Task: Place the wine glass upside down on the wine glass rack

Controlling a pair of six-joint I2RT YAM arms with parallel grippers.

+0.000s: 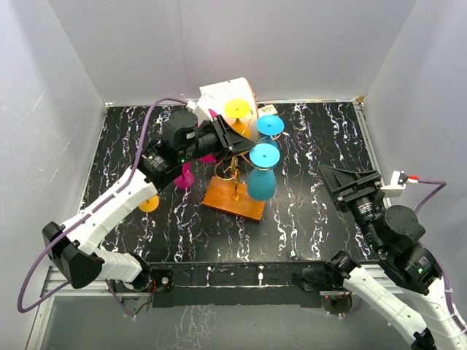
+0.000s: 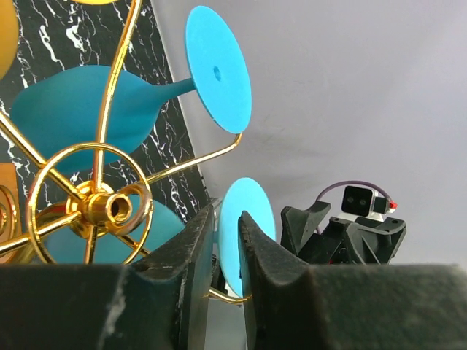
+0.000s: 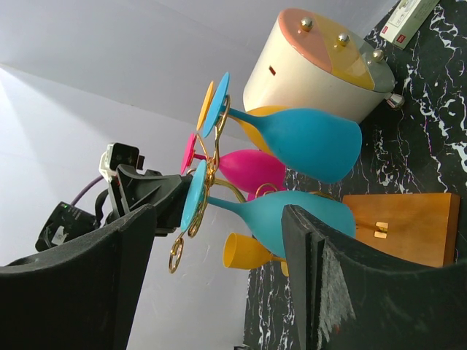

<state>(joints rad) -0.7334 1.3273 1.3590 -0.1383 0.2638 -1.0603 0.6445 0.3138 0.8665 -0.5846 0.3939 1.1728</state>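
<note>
The wine glass (image 1: 261, 181) is teal and hangs upside down on the near side of the wine glass rack (image 1: 233, 198), a gold wire stand on an orange-brown wooden base. Its round foot (image 2: 246, 219) rests on a gold scroll arm. My left gripper (image 2: 226, 217) straddles that foot, its jaws a little apart with a thin gap beside the disc. From above, the left gripper (image 1: 246, 146) sits just left of the foot. The glass (image 3: 292, 215) also shows in the right wrist view, beside the rack's base (image 3: 398, 219). At the table's right, my right gripper (image 1: 350, 182) stands wide open, holding nothing.
A second teal glass (image 3: 306, 138), a pink glass (image 3: 252, 169) and a yellow-footed glass (image 1: 237, 109) hang on the rack too. Another yellow glass (image 1: 149, 204) stands on the black marbled table at the left. A white cylinder box (image 1: 226, 93) stands behind the rack. White walls enclose the table.
</note>
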